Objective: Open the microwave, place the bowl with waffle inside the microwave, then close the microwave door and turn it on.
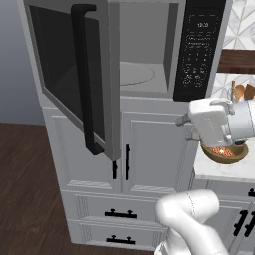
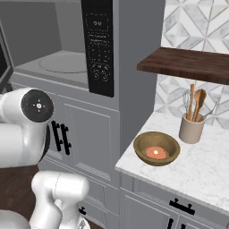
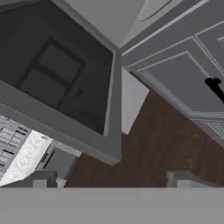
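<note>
Standing only partly open on its left hinge, the wide dark tinted glass microwave door (image 1: 69, 74) with its tall black bar handle (image 1: 85, 79) marks the first step as unfinished; the large grey microwave (image 1: 149, 50) shows its pale cavity and round turntable (image 2: 62, 62) beside the black keypad panel (image 2: 99, 44). The step in hand looks like the move to the door's inner side to push it wider open.

The robot's hand (image 1: 211, 124) sits just in front of the white marble counter (image 2: 201, 165), near its left edge, and the hand view looks down past the open door at the dark wooden floor (image 3: 157, 140). In that view the two finger tips stand far apart with nothing between them, so the gripper (image 3: 111, 180) is released and carries nothing.

The round shallow brown wooden-looking bowl (image 2: 157, 148) rests on the counter near its front left corner, well apart from the beige utensil crock (image 2: 191, 129) of wooden spoons towards the back wall. The small reddish-orange speckled waffle (image 2: 155, 152) lies in the middle of the bowl.

Next, I judge, the hand must move left to the door's inner side and push it further open, then turn down over the bowl, take one wall of its rim between the fingers, and lift it level so the waffle stays put, then carry it left into the cavity. The open door and cabinet front crowd that path.
</note>
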